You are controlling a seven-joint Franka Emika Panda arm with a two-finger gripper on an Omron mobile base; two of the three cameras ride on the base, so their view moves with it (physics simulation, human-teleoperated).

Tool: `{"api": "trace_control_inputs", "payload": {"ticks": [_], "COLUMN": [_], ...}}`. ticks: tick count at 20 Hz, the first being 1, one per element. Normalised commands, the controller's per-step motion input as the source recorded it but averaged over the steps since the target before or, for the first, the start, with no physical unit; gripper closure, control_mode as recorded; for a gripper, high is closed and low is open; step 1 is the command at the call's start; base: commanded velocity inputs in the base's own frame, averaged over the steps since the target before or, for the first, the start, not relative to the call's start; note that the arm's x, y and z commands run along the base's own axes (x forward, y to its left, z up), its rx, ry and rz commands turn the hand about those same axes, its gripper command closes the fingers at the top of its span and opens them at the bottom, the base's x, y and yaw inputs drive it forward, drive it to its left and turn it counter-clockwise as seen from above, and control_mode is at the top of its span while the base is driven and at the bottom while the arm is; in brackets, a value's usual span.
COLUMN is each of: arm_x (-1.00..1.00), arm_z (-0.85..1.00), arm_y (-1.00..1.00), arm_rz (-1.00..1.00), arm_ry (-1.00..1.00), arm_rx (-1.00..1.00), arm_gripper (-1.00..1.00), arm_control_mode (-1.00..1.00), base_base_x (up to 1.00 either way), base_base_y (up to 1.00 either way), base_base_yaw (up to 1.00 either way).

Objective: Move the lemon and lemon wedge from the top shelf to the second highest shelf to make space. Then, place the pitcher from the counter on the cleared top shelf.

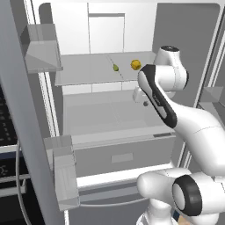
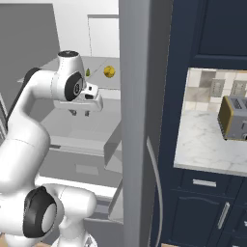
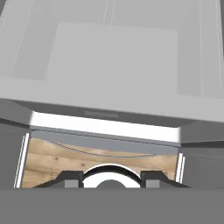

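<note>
Fridge interior [image 1: 110, 114] stood open, white and bare apart from two small things on the top shelf [image 1: 79, 72]. Found the lemon [image 1: 136, 64] toward the right end of that shelf, and the lemon wedge [image 1: 116, 67] just beside it on the left, apart from it. Saw no pitcher. Hung the gripper [image 2: 80, 112] below the top shelf, over the second highest shelf [image 1: 101, 112], pointing down, well apart from the lemon. Held nothing; the jaws stood wide apart. Judged nothing moved yet. Risked a knock against the top shelf's front edge on the way up, given the wrist so close beneath it. Risked, too, rolling the round lemon away on a glancing approach.
</note>
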Motion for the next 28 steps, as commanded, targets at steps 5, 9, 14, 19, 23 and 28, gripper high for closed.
{"api": "trace_control_inputs", "payload": {"ticks": [5,9,14,19,23,28], "arm_x": [-0.01,0.0,0.02,0.12,0.35,0.65], "arm_z": [0.0,0.35,0.65,0.48,0.07,0.0], "arm_y": [0.0,0.03,0.14,0.15,0.08,0.12], "arm_rz": [0.0,0.0,0.0,-0.01,-0.02,0.0], "arm_ry": [-0.08,-0.22,-0.22,-0.11,0.0,0.0], "arm_rx": [0.0,0.0,0.0,0.0,0.0,0.04], "arm_gripper": [-1.0,-1.0,-1.0,-1.0,-1.0,-1.0], "arm_control_mode": [-1.0,-1.0,-1.0,-1.0,-1.0,-1.0], "base_base_x": [0.0,0.0,0.0,0.0,0.0,0.0], "base_base_y": [0.0,0.0,0.0,0.0,0.0,0.0], "base_base_yaw": [0.0,0.0,0.0,0.0,0.0,0.0]}}
